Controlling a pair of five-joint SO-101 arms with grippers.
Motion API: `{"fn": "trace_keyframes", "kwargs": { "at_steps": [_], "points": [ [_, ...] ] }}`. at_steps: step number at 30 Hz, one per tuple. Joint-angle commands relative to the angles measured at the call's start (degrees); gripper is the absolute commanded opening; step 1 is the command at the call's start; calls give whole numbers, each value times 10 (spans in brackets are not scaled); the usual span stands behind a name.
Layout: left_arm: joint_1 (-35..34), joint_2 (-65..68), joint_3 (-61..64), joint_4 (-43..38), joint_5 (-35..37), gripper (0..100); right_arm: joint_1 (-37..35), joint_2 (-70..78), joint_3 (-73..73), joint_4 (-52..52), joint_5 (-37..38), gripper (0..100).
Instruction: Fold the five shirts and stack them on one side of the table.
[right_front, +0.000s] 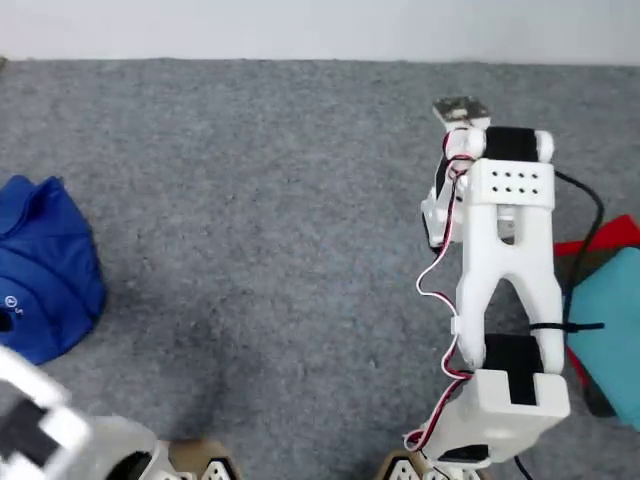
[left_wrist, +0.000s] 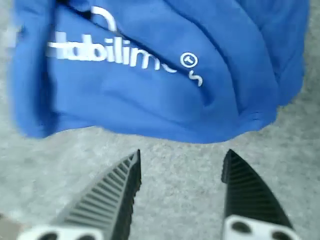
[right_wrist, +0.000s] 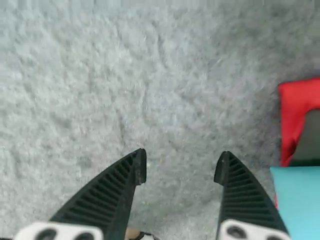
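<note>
A crumpled blue shirt (right_front: 42, 265) with white print lies at the left edge of the grey carpeted table (right_front: 270, 220). In the left wrist view the blue shirt (left_wrist: 160, 65) sits just beyond my left gripper (left_wrist: 181, 162), which is open with nothing between its fingers. At the table's right edge a teal shirt (right_front: 612, 325) lies over a red one (right_front: 600, 240). My right gripper (right_wrist: 181, 167) hangs open over bare carpet, with the red shirt (right_wrist: 295, 110) and teal shirt (right_wrist: 297, 200) off to one side. The right arm (right_front: 505, 270) stretches up the right side of the table.
A dark grey shirt edge (right_wrist: 306, 137) shows between the red and teal ones. A white arm base (right_front: 50, 425) sits at the front left corner. A pale wall (right_front: 320, 28) borders the far edge.
</note>
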Motion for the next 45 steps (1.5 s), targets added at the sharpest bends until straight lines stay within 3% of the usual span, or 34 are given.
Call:
{"fn": "trace_keyframes", "kwargs": {
  "at_steps": [1,6,9,16,25,28,31,35,37,42,45],
  "points": [
    [18,138,-81,47,5,189,-6,-29,6,-7,-4,234],
    [35,304,-193,125,-32,6,-6,-29,8,-8,-7,234],
    [23,288,-206,125,-29,12,-2,-29,9,-2,-6,234],
    [65,87,-141,125,-25,12,8,-29,9,7,-5,234],
    [261,-327,74,120,-25,12,11,-29,9,7,-5,234],
    [272,-376,136,102,-25,13,11,-29,9,7,-5,234],
    [208,-367,168,62,-28,42,7,-29,9,2,-4,234],
    [113,-311,175,-45,-15,233,3,-10,9,3,-4,234],
    [97,-265,170,-87,34,296,1,9,9,9,-4,234],
    [100,-113,143,-186,67,297,2,55,9,23,-4,234],
    [112,-19,114,-196,60,258,8,61,9,25,-4,234]
  ]
}}
